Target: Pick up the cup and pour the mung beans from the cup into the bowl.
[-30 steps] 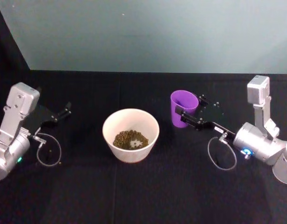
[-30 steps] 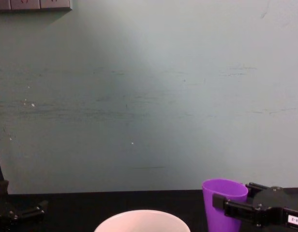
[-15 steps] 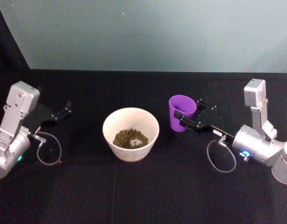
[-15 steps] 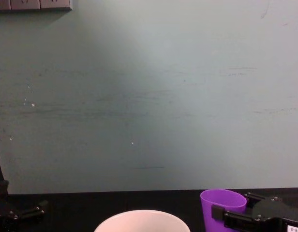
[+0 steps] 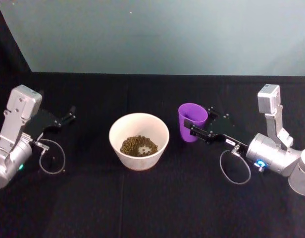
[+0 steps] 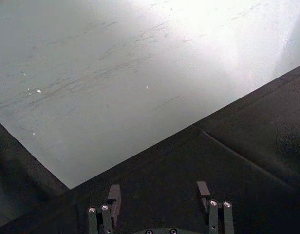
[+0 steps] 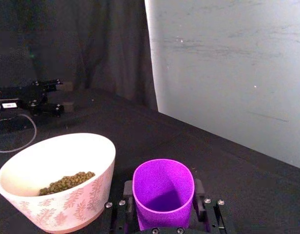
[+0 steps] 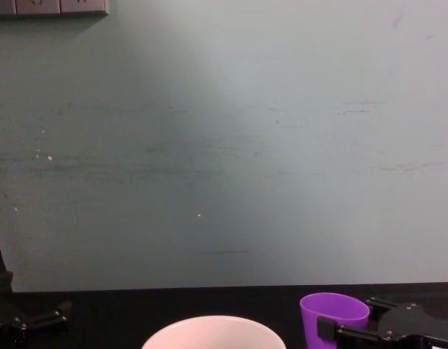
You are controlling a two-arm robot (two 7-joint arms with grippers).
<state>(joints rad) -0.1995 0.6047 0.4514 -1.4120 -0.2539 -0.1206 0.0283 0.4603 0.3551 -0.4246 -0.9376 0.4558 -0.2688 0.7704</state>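
Observation:
The purple cup (image 5: 192,121) stands upright just right of the bowl (image 5: 139,130), and my right gripper (image 5: 198,120) is shut on it, one finger on each side. In the right wrist view the cup (image 7: 163,187) looks empty between the fingers (image 7: 128,191). Mung beans (image 5: 138,147) lie in the bottom of the pale bowl (image 7: 57,161), which has a leaf pattern on its side. The chest view has the cup (image 8: 333,316) low at the right, by the bowl rim (image 8: 213,325). My left gripper (image 5: 63,120) is parked at the left, open and empty (image 6: 159,192).
A black cloth (image 5: 152,198) covers the table, and a teal wall (image 5: 167,34) stands behind it. Cable loops (image 5: 52,157) hang by the left arm and the right arm (image 5: 235,166). A dark curtain (image 7: 91,44) shows behind the bowl in the right wrist view.
My right gripper has come down with the cup, shifting slightly left towards the bowl. The left arm has barely moved.

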